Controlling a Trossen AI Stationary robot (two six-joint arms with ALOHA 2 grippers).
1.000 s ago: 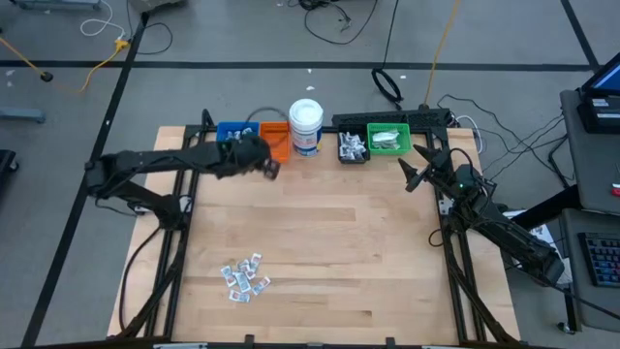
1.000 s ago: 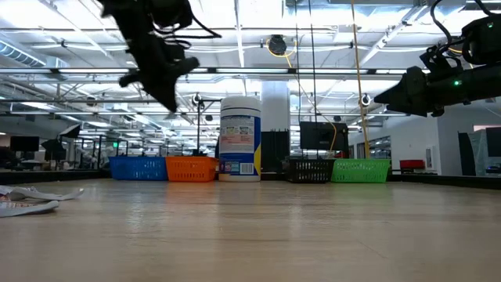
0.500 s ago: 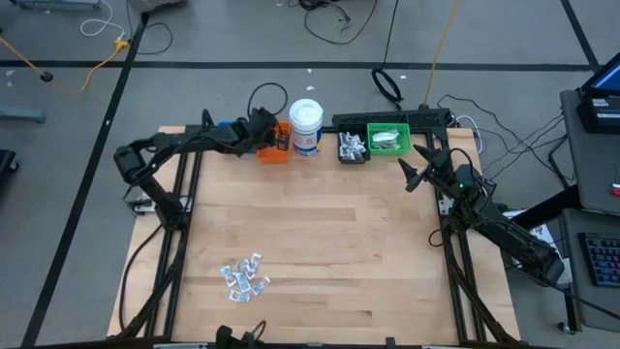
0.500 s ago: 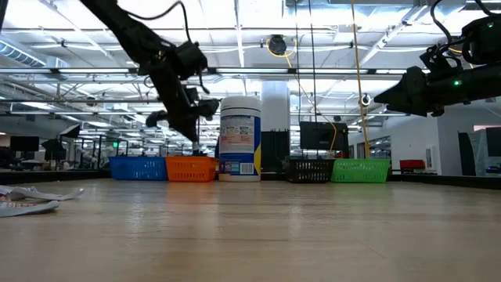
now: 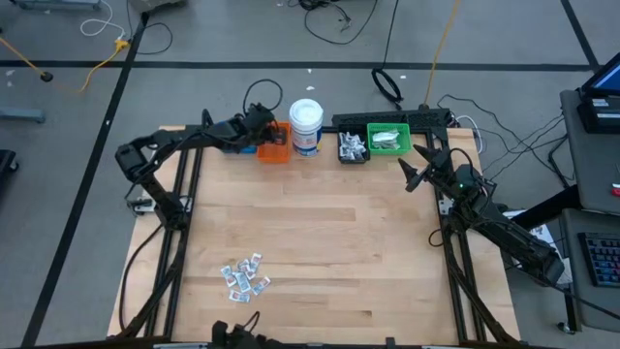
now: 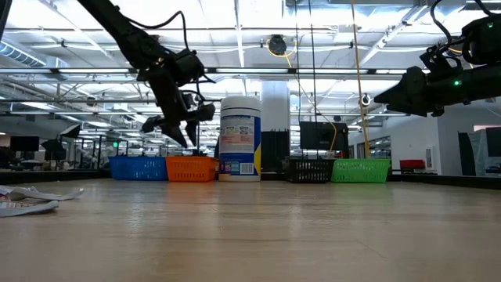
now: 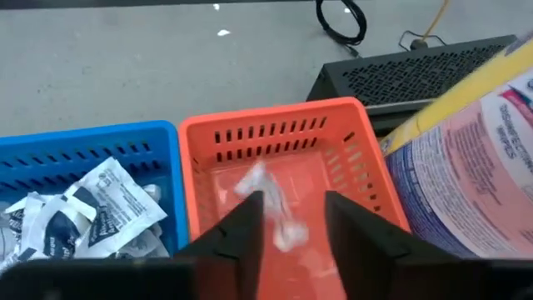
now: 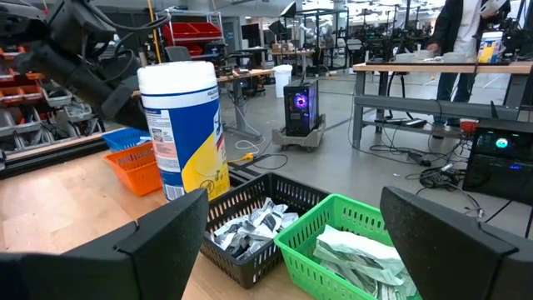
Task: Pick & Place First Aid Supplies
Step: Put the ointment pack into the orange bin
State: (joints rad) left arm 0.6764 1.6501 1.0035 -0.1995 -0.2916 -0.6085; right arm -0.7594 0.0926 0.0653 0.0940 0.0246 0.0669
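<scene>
1. Wood table (image 5: 320, 233) has 4 bins along the far edge: blue (image 7: 83, 150), orange (image 7: 275, 133), black (image 8: 258, 217), green (image 8: 333, 221).
2. Left gripper (image 7: 287, 221) hangs over the orange bin, fingers parted, 1 packet (image 7: 271, 208) loose just below them.
3. Right gripper (image 5: 409, 176) waits spread wide near the green bin, holding nothing.
4. Blue, black and green already hold packets.
5. Pile (image 5: 244, 277) at the near edge is still left, so I'd say roughly halfway.
</scene>
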